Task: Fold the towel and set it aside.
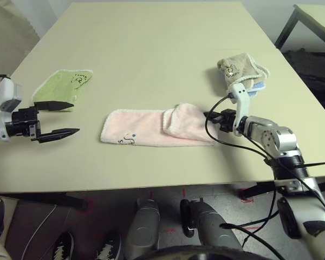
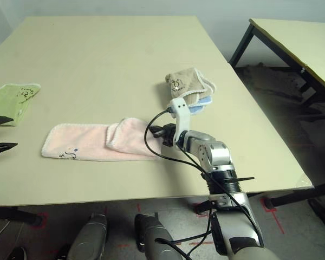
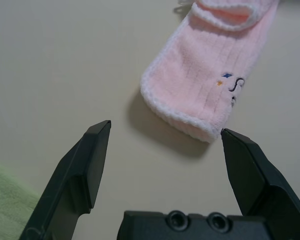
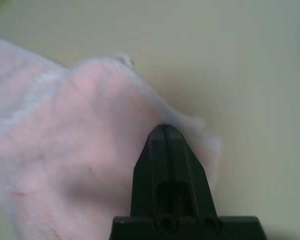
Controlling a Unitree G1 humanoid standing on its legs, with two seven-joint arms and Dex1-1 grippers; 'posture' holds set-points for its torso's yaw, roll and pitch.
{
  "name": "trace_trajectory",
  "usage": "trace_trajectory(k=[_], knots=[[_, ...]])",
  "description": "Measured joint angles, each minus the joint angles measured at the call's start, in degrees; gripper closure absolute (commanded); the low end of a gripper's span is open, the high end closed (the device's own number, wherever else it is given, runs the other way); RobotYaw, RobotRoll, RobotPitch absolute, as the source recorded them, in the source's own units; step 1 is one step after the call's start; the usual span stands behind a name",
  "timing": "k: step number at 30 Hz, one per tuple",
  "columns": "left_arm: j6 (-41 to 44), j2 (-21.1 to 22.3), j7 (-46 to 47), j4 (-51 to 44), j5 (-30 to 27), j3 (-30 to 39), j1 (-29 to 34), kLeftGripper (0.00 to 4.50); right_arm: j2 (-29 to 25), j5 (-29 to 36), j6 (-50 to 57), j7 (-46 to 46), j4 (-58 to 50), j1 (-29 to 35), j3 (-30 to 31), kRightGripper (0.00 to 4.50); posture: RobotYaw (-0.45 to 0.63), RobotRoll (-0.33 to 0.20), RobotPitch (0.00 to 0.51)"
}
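Towel: the pink towel [image 1: 151, 128] is lying as a long strip near the front edge of the desk [image 1: 151, 49], roughly midway along it, with its right end doubled back over itself into a loose flap.

Right gripper: the right gripper [image 1: 210, 116] is sitting at the towel's right end with its fingers pressed together; from its wrist view the closed tips are lying over the folded flap, but I cannot tell whether any cloth is pinched between them.

Left gripper: the left gripper [image 1: 58, 118] is hovering near the desk's left edge, jaws standing wide apart and holding nothing, with the towel's printed left end a little way ahead of its fingertips [image 3: 97, 145].

Neighbours: a small green towel [image 1: 62, 86] is lying just behind the left gripper; a beige-and-blue folded stack [image 1: 241, 70] is sitting behind the right gripper, toward the right edge.

Risk, fold: the flap is looking loose and slightly skewed, so if the right gripper pulls away with fibres caught, I judge the fold would be dragging open or bunching.

Risk, drag: the strip is lying close to the front edge, so a careless sideways pull could be sliding it off.

Risk, wrong cloth: a left reach aimed badly could be snagging the green towel instead.
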Motion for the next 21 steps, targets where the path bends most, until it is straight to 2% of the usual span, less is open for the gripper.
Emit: trace_trajectory(k=[2,6,11,13,16,21], knots=[[4.26,-0.15,0.08,-0.01,0.31,0.44,-0.88,0.0,-1.85,0.24,-1.85,3.18,-3.2,-0.69,0.14,3.2,0.15,0.0,0.162],[24.6,0.0,3.08,0.22,3.63,-0.02,-3.46,0.0,-9.76,-0.36,-13.16,16.71,-9.21,0.16,0.79,1.73,0.13,0.0,0.162],[50.2,-0.64,2.23,-0.35,8.83,-4.54,-9.16,0.0,-17.03,-0.43,-24.61,34.23,-11.06,6.1,4.24,0.01,0.1,0.0,0.159],[56.07,-2.25,2.53,0.32,9.96,-5.07,-11.48,0.0,-18.5,-0.41,-26.45,37.34,-11.08,7.04,4.43,0.01,0.1,0.0,0.159],[61.85,-6.99,5.54,2.74,11.43,-5.03,-13.86,0.0,-20.25,-0.6,-29.15,40.2,-11.17,7.71,4.37,0.01,0.09,0.0,0.159],[70.3,-13.61,5.63,4.81,12.89,-5.93,-16.49,0.0,-20.26,-0.34,-28.94,39.12,-11.83,8.81,3.94,0.01,0.06,0.0,0.159]])
